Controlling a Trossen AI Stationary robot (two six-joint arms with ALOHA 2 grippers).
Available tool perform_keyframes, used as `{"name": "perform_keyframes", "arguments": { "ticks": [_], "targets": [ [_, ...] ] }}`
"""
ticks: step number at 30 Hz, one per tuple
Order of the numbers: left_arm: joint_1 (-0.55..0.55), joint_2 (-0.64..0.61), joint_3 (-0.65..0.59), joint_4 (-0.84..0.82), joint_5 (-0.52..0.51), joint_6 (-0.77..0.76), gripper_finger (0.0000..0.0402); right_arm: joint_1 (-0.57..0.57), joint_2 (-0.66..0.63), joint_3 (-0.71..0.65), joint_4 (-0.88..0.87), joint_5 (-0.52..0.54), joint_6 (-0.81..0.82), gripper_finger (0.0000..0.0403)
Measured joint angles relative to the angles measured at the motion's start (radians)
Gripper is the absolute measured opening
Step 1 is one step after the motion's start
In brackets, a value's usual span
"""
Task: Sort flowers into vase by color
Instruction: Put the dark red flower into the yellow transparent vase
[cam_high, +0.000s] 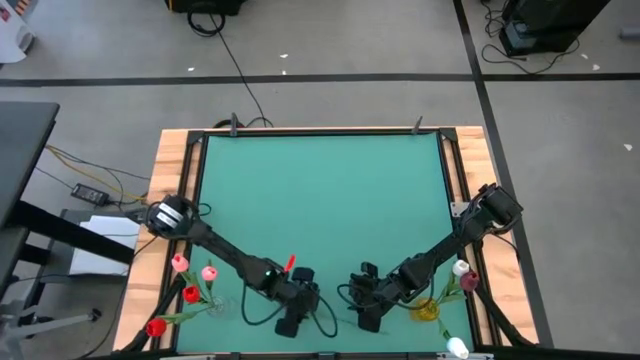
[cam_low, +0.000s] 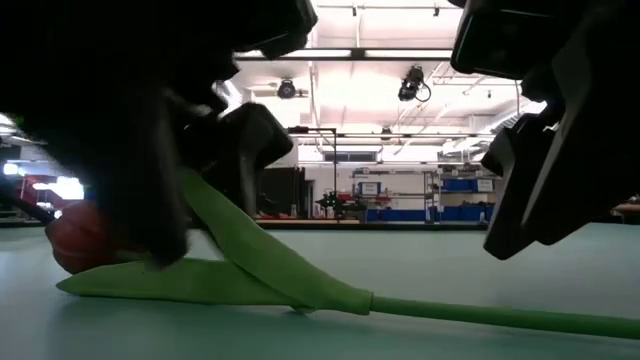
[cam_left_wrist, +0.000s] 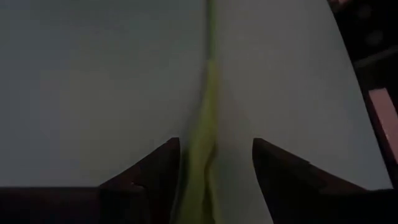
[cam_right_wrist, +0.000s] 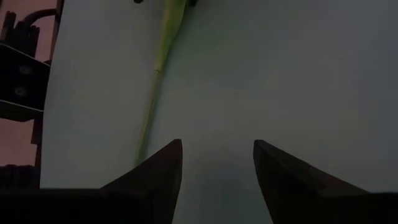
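A red tulip lies flat on the green table near its front edge. In the low view its head (cam_low: 78, 240) is at the left, its leaves (cam_low: 250, 270) are in the middle, and its thin stem (cam_low: 520, 317) runs off to the right. My left gripper (cam_left_wrist: 214, 146) (cam_high: 297, 305) slants down over the tulip, open, with one finger on either side of a green leaf (cam_left_wrist: 202, 149). I see no touch. My right gripper (cam_right_wrist: 217, 149) (cam_high: 365, 300) is open close by, and the stem (cam_right_wrist: 152, 93) lies beside one of its fingers.
A clear vase (cam_high: 207, 305) at the near left holds red and pink flowers (cam_high: 185, 280). A yellowish vase (cam_high: 427, 310) at the near right holds white and maroon flowers (cam_high: 463, 275). A white flower head (cam_high: 456, 347) lies by the front edge. A wooden frame (cam_high: 170, 170) borders the table.
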Motion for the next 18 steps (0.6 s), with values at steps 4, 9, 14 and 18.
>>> {"name": "perform_keyframes", "arguments": {
  "ticks": [4, 9, 14, 18],
  "targets": [
    [-0.013, 0.017, 0.0, 0.002, 0.001, 0.008, 0.0188, 0.001, 0.0, 0.0, -0.002, 0.0, 0.0, 0.0205],
    [-0.01, 0.027, 0.003, -0.041, -0.004, 0.007, 0.0141, 0.0, 0.0, 0.0, -0.004, 0.0, -0.002, 0.0205],
    [0.006, 0.027, 0.003, -0.06, 0.002, 0.006, 0.0063, 0.0, -0.001, 0.0, -0.004, 0.0, -0.007, 0.0205],
    [0.031, 0.027, 0.003, -0.06, 0.034, 0.002, 0.0012, -0.001, -0.001, 0.0, -0.003, 0.01, -0.012, 0.0204]
  ]
}}
